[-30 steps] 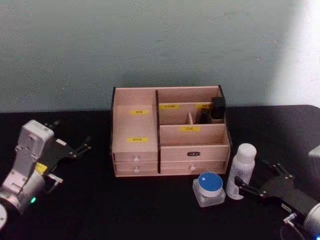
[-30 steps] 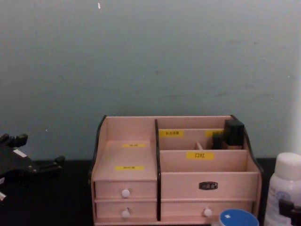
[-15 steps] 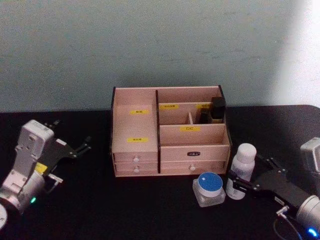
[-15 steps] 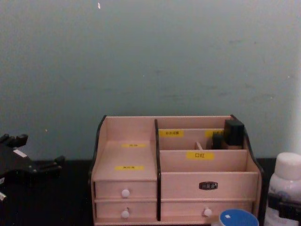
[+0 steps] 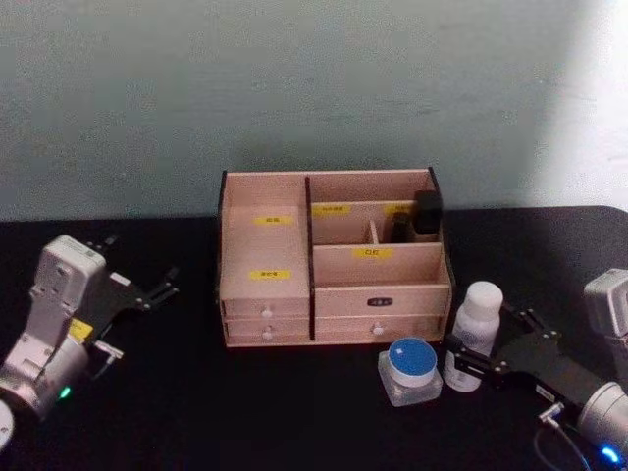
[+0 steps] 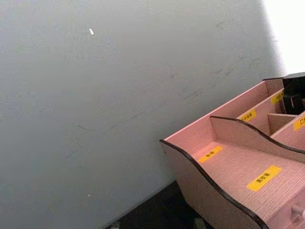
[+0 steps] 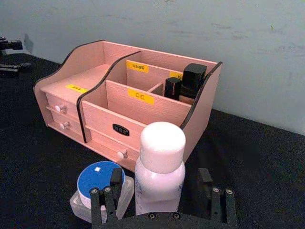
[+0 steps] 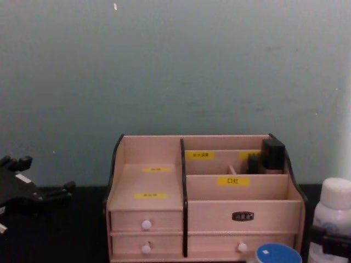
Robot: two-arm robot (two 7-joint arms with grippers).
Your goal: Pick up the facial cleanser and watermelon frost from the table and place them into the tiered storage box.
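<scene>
Black table (image 5: 196, 412), right gripper (image 7: 159, 174) fingers open astride white bottle (image 7: 161, 148), left gripper (image 5: 142, 260) fingers spread, idle

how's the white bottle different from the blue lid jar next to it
The white bottle is tall and slim; the blue-lidded jar is squat and wide. The bottle has a white cap, the jar a blue lid. The bottle stands between the open fingers of the right gripper; the jar sits just outside them. Both stand upright on the black table before the tiered storage box. The left gripper rests far left.
</scene>
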